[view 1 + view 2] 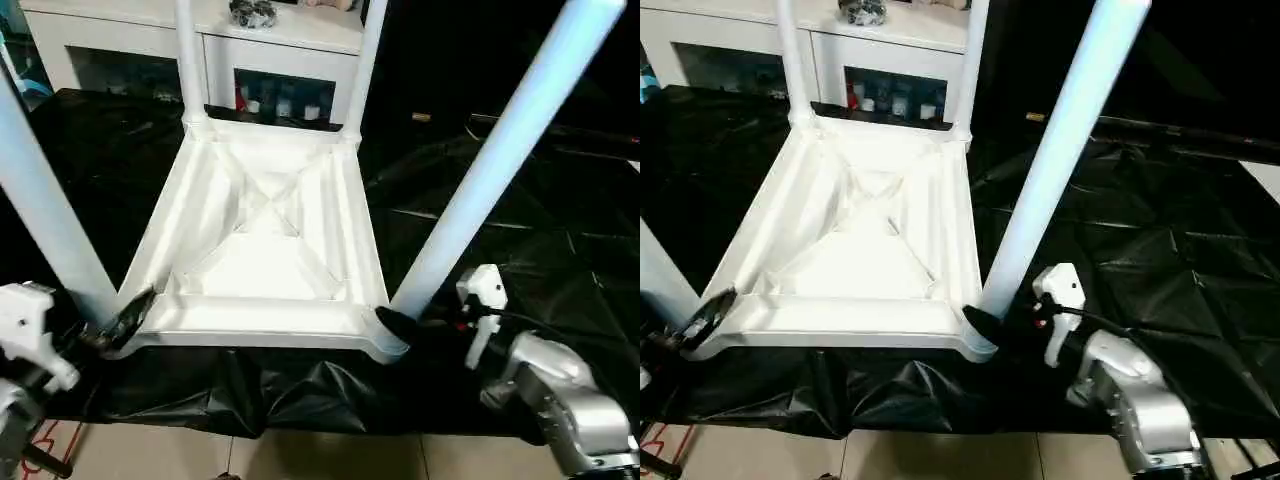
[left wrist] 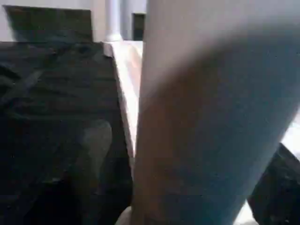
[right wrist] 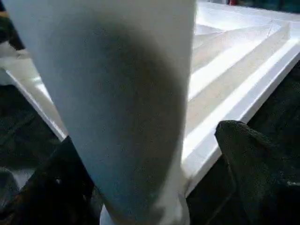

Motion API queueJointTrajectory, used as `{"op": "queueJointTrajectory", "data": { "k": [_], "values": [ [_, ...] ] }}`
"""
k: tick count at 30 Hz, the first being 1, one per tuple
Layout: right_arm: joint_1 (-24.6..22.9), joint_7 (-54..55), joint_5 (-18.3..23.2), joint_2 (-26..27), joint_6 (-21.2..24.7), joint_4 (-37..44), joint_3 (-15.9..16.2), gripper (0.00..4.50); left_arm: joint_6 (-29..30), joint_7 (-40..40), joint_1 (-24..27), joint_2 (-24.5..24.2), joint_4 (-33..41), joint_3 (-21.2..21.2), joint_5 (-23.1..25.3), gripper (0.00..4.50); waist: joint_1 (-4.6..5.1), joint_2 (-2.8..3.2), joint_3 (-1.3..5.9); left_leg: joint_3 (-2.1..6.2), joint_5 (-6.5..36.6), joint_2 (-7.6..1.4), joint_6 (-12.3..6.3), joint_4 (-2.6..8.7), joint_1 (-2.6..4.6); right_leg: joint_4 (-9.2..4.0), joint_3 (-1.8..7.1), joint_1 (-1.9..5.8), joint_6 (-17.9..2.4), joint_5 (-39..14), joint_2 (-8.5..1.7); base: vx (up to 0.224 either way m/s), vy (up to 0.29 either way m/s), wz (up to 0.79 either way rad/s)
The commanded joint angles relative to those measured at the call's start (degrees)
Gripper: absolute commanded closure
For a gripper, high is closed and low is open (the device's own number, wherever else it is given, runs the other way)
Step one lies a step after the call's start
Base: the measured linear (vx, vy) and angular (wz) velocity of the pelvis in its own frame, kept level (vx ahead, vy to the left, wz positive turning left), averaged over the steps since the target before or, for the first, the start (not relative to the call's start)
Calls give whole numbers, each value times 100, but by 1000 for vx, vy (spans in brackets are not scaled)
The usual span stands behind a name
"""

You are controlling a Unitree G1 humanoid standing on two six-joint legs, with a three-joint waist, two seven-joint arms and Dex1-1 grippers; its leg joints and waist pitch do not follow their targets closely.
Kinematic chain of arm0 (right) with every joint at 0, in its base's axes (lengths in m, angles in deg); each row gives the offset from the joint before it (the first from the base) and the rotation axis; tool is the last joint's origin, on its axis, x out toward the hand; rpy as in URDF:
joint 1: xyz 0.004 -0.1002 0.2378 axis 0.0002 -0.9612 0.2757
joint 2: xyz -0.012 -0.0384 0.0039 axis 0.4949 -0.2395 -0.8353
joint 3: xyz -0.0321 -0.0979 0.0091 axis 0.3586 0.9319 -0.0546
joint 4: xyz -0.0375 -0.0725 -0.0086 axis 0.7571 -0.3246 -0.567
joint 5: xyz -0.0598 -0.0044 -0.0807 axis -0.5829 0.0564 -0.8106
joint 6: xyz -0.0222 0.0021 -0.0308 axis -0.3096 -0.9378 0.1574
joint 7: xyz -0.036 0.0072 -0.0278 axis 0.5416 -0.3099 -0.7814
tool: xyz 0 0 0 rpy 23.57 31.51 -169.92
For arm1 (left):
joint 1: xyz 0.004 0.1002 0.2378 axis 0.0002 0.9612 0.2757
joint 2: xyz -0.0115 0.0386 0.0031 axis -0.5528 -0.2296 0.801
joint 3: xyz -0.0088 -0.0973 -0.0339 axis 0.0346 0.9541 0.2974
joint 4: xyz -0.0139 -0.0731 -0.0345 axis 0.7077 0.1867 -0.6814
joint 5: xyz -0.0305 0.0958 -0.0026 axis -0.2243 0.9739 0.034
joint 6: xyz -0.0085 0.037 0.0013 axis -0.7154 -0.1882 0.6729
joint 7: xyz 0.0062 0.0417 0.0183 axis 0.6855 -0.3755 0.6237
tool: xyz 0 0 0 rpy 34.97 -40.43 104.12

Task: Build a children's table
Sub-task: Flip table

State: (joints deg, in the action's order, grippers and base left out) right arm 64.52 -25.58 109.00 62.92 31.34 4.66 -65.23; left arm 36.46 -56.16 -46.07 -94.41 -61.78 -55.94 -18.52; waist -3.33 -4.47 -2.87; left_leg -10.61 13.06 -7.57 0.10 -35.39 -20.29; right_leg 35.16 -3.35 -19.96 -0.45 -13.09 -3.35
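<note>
Children's table [image 1: 262, 240]: inverted on black sheeting, four legs socketed; left end effector [image 1: 128, 318] and right end effector [image 1: 992, 326] both open around near legs [image 1: 1055, 150]; risk: nudging unseats a leg.

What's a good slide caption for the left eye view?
Upturned children's table on black sheeting, four legs socketed, left gripper and right gripper at the near corners.
</note>
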Motion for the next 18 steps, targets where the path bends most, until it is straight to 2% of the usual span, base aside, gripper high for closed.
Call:
{"op": "queueJointTrajectory", "data": {
  "k": [1,8,9,10,11,13,14,16,18],
  "values": [
    [21,157,-35,-24,-74,-56,-146,81,-133,275,-82,122,1,-42,140,40,4,175,176,356,1851,-695,483,646,114,-428,405,20,-1177,-987,-669,0,0,0],
    [12,200,-48,5,-80,-50,-145,81,-195,367,-110,196,0,-46,177,40,-2,167,183,357,1742,-687,415,647,101,-415,403,27,-1116,-857,-645,0,0,0],
    [-8,246,-61,41,-87,-40,-140,100,-287,461,-131,306,28,-86,220,48,0,172,179,357,1766,-689,419,650,101,-421,405,21,-1116,-870,-646,0,0,0],
    [-76,442,-112,165,-79,-17,-129,111,-351,664,-155,465,45,-224,385,62,-2,211,180,356,1790,-686,438,647,104,-421,408,19,-1123,-870,-650,0,0,0],
    [-126,728,-172,332,-51,-19,-144,117,-386,846,-196,610,46,-373,518,71,13,190,171,362,1845,-706,470,659,100,-434,411,11,-1116,-881,-651,0,0,0],
    [-100,972,-263,435,-95,-92,-188,120,-406,882,-228,632,25,-414,553,76,-2,178,179,369,1911,-691,528,659,100,-444,418,1,-1068,-1059,-663,0,0,0],
    [-66,1117,-304,502,-112,-150,-225,138,-410,885,-249,640,11,-429,561,90,0,167,179,367,1914,-684,533,660,100,-449,415,5,-1049,-1097,-658,0,0,0],
    [-39,1212,-331,550,-121,-188,-246,160,-412,888,-268,639,-5,-436,566,116,3,176,172,373,1982,-681,541,664,99,-456,414,1,-1003,-1201,-651,0,0,0],
    [58,1554,-439,698,-154,-322,-292,175,-434,992,-356,654,-18,-481,669,130,-3,100,165,369,1952,-678,496,662,95,-471,417,-10,-982,-1315,-665,0,0,0]
  ]
}}
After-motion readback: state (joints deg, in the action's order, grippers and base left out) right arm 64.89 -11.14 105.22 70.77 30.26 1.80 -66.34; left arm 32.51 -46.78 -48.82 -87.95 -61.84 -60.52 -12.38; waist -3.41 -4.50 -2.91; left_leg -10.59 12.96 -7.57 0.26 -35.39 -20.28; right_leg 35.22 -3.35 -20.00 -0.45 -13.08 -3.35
